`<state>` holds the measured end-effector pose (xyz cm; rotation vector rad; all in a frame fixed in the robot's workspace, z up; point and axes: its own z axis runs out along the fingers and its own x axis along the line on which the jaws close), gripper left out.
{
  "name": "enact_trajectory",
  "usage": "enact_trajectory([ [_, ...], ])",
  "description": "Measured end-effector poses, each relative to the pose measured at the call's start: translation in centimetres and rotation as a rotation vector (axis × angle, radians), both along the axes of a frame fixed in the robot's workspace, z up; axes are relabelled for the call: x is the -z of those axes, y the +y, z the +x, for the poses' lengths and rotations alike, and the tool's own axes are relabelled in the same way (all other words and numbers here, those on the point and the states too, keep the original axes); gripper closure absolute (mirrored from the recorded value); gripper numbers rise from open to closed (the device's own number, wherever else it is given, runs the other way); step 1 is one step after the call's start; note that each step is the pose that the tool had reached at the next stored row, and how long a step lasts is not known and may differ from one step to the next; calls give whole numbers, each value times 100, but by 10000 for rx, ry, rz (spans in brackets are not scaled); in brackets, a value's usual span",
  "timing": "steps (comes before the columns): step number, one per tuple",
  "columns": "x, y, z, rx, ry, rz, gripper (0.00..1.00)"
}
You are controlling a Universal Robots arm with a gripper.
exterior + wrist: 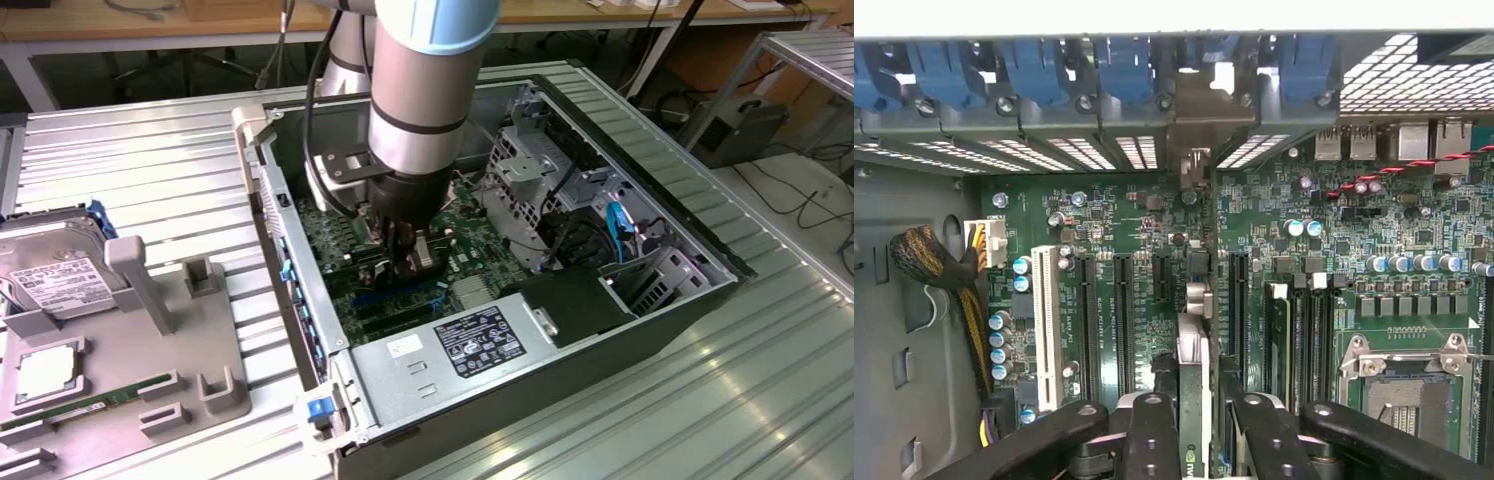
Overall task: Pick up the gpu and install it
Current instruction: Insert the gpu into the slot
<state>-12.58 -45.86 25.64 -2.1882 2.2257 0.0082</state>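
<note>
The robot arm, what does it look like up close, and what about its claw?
The arm is a thick silver-grey tube with a pale blue cap at its joint and a dark ring further down. A black cable runs alongside it. Its lower end turns black, ending in the gripper, whose black fingers are chunky metal links with round bolts.

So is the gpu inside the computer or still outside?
Inside: the hand is letting go of the gpu, which stands edge-on on the green board in the case.
</note>
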Motion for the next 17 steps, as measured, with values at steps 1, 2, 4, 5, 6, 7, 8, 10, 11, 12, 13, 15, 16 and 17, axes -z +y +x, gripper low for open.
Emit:
enact_trajectory([
  [1, 11, -2, 0, 0, -7, 0, 74],
  [2, 19, -3, 0, 0, -11, 0, 74],
  [4, 26, -5, 0, 0, -13, -4, 74],
  [5, 27, -5, 0, -1, -13, -5, 74],
  [6, 29, -4, 0, 0, -14, -3, 74],
  [7, 31, -4, 1, 0, -17, 0, 74],
  [8, 43, 0, 2, 0, -35, 34, 74],
  [10, 24, -4, 1, 0, -18, 2, 74],
  [11, 26, -3, 1, 0, -21, 6, 74],
  [12, 26, -3, 1, 0, -20, 5, 74],
  [13, 26, -3, 1, -1, -20, 6, 74],
  [15, 24, -4, 0, 0, -18, 2, 74],
  [16, 24, -5, 0, 1, -18, 2, 74],
  [17, 24, -5, 1, 0, -18, 2, 74],
])
